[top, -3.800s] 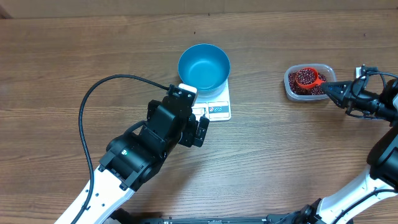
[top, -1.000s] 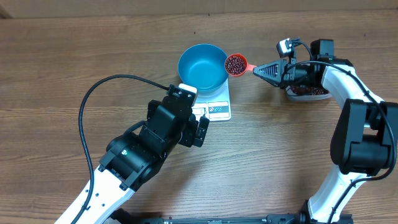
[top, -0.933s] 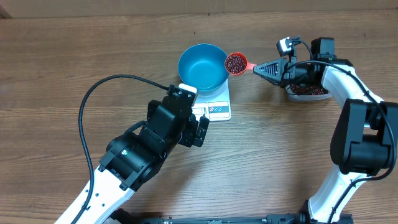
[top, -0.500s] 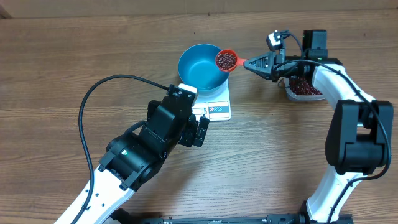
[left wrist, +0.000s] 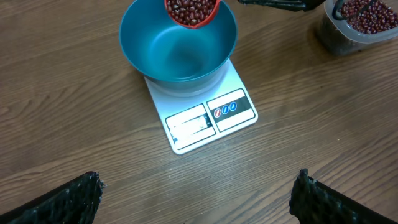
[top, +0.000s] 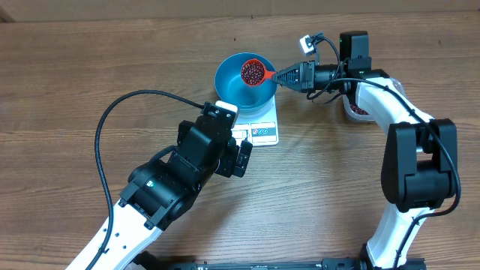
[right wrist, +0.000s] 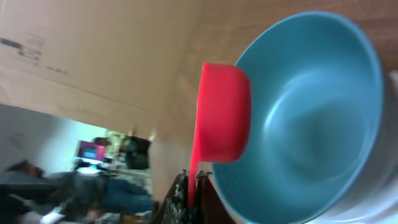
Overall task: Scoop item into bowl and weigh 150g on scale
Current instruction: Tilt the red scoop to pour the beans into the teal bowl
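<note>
1. The right hand (top: pixel 283 74) is pinching the handle of the red scoop (top: pixel 253 71), its fingers pressed together on it, and is holding the scoop level above the blue bowl (top: pixel 231 91).
2. The scoop is carrying a heap of the dark red beans (left wrist: pixel 189 9). More beans are lying in the clear tub (left wrist: pixel 334 38), which is standing well apart on the tabletop (top: pixel 75 67), to the right of the bowl.
3. The bowl is sitting on the white scale (left wrist: pixel 205 121). Its inside is looking empty, so I am judging that no beans are poured yet.
4. The left hand (left wrist: pixel 198 186) is hanging spread wide near the front of the scale and is holding nothing.
5. The task is seeming to be in its early part. This scoop is waiting to be tipped, and probably more scoops are needed after it, until the display is showing the wanted weight. The display is too small to read here.
</note>
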You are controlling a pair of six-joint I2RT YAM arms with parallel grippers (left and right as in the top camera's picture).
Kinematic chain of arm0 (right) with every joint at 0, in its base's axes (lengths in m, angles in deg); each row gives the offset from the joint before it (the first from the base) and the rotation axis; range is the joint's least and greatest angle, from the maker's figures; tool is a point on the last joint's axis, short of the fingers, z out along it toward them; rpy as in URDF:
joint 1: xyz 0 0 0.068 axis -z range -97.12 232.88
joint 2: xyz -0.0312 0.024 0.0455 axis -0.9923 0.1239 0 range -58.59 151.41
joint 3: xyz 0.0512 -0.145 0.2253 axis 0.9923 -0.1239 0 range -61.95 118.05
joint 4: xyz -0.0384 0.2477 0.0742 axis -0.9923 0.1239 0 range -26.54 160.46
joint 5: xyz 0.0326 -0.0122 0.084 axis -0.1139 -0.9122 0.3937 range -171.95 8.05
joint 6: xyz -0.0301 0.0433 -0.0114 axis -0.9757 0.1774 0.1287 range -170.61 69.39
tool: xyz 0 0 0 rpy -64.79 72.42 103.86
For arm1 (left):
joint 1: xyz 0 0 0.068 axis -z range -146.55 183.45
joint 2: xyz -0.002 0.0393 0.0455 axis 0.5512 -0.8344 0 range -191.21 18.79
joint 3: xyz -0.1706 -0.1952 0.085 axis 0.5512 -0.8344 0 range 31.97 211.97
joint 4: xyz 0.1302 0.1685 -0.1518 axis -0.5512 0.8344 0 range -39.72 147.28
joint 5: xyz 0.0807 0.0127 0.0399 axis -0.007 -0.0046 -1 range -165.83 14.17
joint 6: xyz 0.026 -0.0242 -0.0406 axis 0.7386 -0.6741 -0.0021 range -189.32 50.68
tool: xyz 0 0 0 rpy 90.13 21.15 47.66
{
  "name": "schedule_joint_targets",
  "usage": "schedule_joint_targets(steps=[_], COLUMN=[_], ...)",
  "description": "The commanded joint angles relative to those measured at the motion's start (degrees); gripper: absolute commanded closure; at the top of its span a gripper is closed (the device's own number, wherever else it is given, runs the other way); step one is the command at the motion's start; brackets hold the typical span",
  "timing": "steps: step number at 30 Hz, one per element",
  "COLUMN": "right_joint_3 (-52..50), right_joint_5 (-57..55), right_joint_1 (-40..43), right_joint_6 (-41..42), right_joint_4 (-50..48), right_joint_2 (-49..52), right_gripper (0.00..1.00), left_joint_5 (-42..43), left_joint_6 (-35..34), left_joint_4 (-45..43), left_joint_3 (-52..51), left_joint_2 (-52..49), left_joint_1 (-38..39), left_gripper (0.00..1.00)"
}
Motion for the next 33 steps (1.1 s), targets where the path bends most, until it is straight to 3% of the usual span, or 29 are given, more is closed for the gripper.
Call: schedule_joint_targets(steps=[1, 10, 20, 33], right_joint_3=[0.24, 0.24, 0.24, 0.24], right_joint_5=[-3.50, -3.15, -3.52, -5.49], right_joint_1=[-0.39, -0.48, -1.53, -1.51], right_joint_6=[-9.03, -27.30, -58.62, -75.30], right_joint_4=[-0.37, 0.44, 3.67, 1.88], right_joint_2=[0.52, 0.52, 0.52, 0.52], right_gripper=[0.96, 0.96, 0.96, 0.96], left_joint_5=[-0.72, -0.72, -0.72, -0.72], left_joint_6=[-0.76, -0.76, -0.76, -0.76], left_joint_4=[-0.20, -0.20, -0.20, -0.20], left_joint_3=[-0.02, -0.02, -0.02, -0.02], left_joint_2=[-0.28, -0.28, -0.28, -0.28], left_joint_1=[-0.37, -0.37, -0.37, -0.37], left_gripper=[0.00, 0.00, 0.00, 0.00])
